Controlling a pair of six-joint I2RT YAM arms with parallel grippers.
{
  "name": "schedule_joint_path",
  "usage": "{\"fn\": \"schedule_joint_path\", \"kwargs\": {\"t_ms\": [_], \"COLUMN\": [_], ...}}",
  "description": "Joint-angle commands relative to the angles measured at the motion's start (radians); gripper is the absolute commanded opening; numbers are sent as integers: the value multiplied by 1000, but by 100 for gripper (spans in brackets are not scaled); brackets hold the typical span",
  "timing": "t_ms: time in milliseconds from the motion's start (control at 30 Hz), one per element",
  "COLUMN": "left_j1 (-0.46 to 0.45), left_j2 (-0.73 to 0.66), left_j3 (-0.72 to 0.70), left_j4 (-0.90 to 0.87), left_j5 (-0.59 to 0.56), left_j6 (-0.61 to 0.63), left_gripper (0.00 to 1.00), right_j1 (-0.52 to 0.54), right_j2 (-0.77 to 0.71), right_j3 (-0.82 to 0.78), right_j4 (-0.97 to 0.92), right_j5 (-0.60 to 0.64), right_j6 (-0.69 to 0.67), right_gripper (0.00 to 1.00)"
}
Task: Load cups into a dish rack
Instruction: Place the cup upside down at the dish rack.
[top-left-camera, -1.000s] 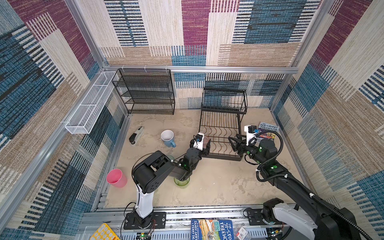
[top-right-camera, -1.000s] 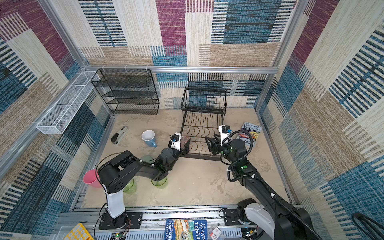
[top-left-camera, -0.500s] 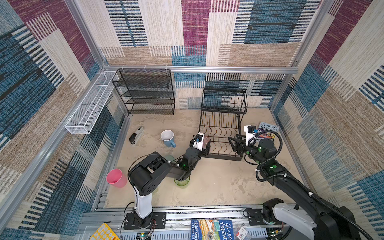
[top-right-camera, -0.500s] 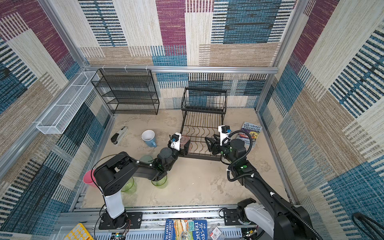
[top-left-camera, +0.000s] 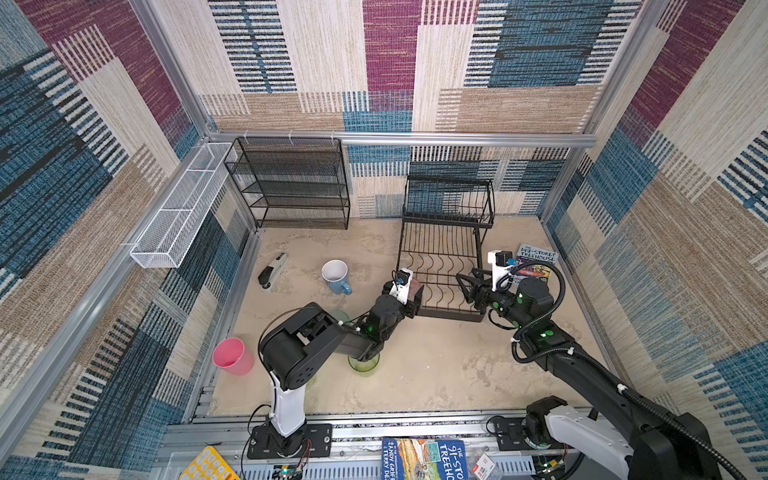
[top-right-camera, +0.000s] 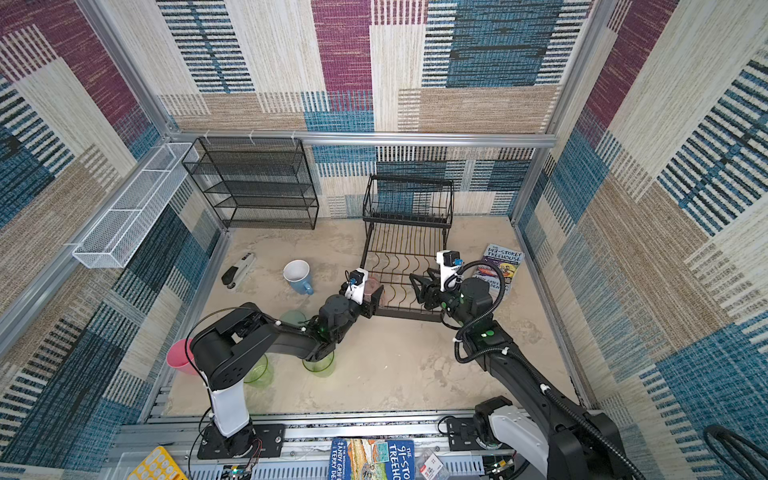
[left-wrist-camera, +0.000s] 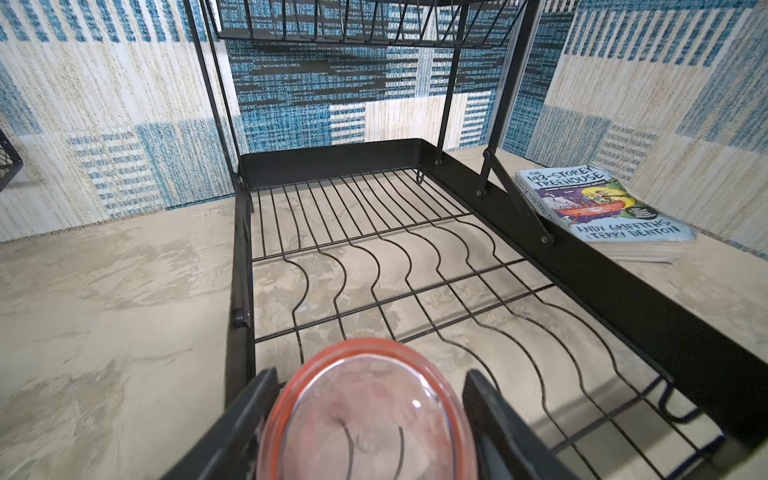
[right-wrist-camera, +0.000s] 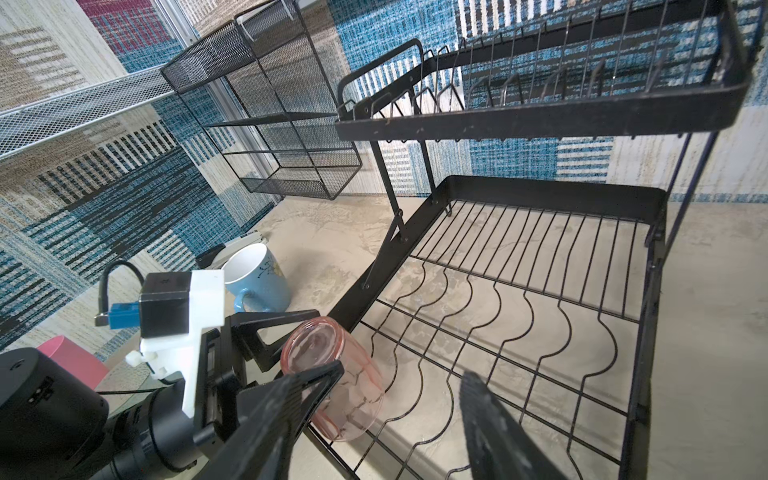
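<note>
We see the left gripper (left-wrist-camera: 368, 386) squeezing the peach-pink cup (right-wrist-camera: 357, 411) from both sides. The cup is tilted, right at the near corner of the dish rack (left-wrist-camera: 623, 307), just over the wavy wires of the bottom tray. The right gripper (right-wrist-camera: 401, 374) is partly open with nothing in it, close by over the same tray. The blue mug (top-left-camera: 336, 276), the pink cup (top-left-camera: 232, 356) and a green cup (top-left-camera: 363, 365) stand on the counter (top-left-camera: 436, 365)
</note>
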Motion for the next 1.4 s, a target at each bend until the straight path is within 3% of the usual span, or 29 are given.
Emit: {"fn": "schedule_joint_path", "kwargs": {"t_ms": [0,367,533,733,1100,1367], "left_j1": [3,3,3,1,2,6], "left_j2": [11,-49,-96,-161,-364,-549], "left_j3": [7,-2,13,50,204,317], "left_j4": [-7,-48,-122,-230,-729,-1254], "left_j5": [-4,-17,0,20,80,-21], "left_j6": [-14,10,22,29,-46,-200], "left_gripper": [60,84,90,93,90,87], "right_j1": [0,-1,0,0,1,36], "right_j2": [0,-22,-33,-32,-31,-48], "right_j3": [-4,25,50,90,164,191], "right_j4": [38,-9,-54,-111,-263,-337], "right_j5": [-6,28,57,83,126,141], "right_j6": [-2,5,9,3,28,20], "right_gripper": [65,86,95,98,95,91]}}
